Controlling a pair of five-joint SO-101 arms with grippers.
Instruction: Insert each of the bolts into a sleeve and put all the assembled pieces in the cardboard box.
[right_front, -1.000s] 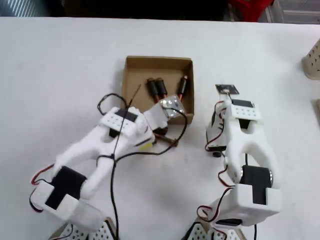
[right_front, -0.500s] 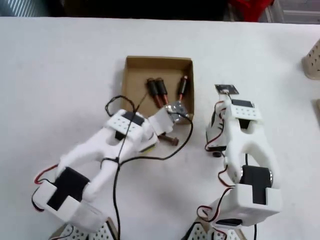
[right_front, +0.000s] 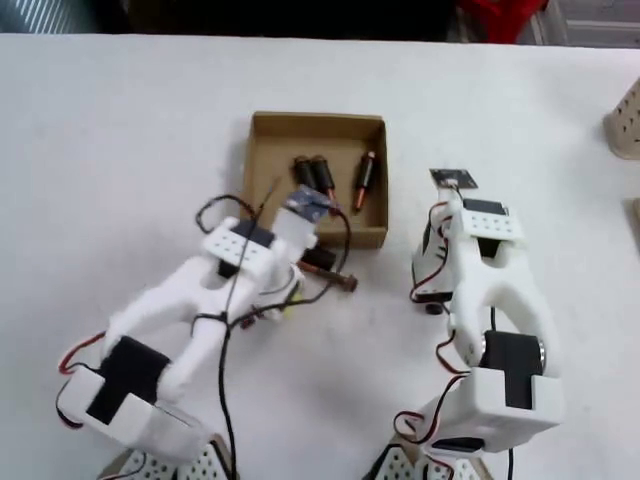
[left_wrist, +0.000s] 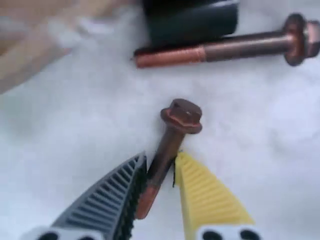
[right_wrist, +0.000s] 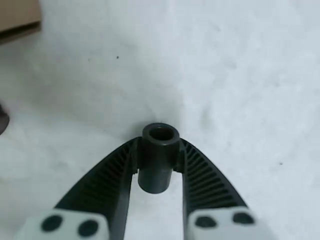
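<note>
The white table is carrying everything, and the cardboard box is sitting open near its middle. The left arm is stretching low across the table from the near-left side of the box, with its wrist coming up against the box's near wall. The right arm is standing folded off the box's right wall, apart from it, with its wrist tipping down toward the table.

The left gripper is hanging just outside the box's near wall. Its grey and yellow fingers are pressing in on the shank of the held bolt, whose hexagonal head is sticking out past the fingertips. Whether this bolt is touching the table I cannot tell.

The right gripper is hovering over bare table beyond the box's right corner. Its two black ribbed fingers are pinching the gripped sleeve, a short black tube whose open bore is facing the wrist camera.

A loose bolt is lying flat on the table just outside the box's near wall, between the box and the held bolt. A loose sleeve, also black, is lying right against it on the side nearer the box.

Inside the box, two assembled pieces are lying side by side near the middle of the floor. A third piece is lying alone close to the box's right wall.
</note>
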